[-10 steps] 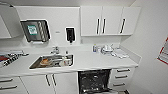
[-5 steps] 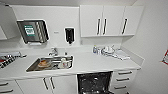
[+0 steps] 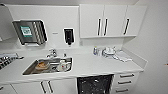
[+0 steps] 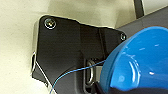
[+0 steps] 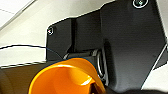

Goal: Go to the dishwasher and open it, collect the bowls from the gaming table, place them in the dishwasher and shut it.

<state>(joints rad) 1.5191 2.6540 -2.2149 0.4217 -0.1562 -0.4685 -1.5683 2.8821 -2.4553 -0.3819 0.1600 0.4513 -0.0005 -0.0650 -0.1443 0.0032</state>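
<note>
The dishwasher stands open under the white counter in the head view, its dark inside showing between the cabinet doors and the drawers. A bright blue bowl hangs close before the left wrist camera, and my left gripper is shut on its rim. In the right wrist view an orange bowl sits just as close, with my right gripper shut on it. Both bowls are off any surface. The gaming table is out of view.
A steel sink holding dishes is set in the counter left of the dishwasher. White drawers stand to its right, wall cabinets above. Dishes and a cloth lie on the counter's far right. A wall closes the right side.
The whole head picture has shifted down a little and grown, so the camera has come closer to the counter. The things on the counter have not moved.
</note>
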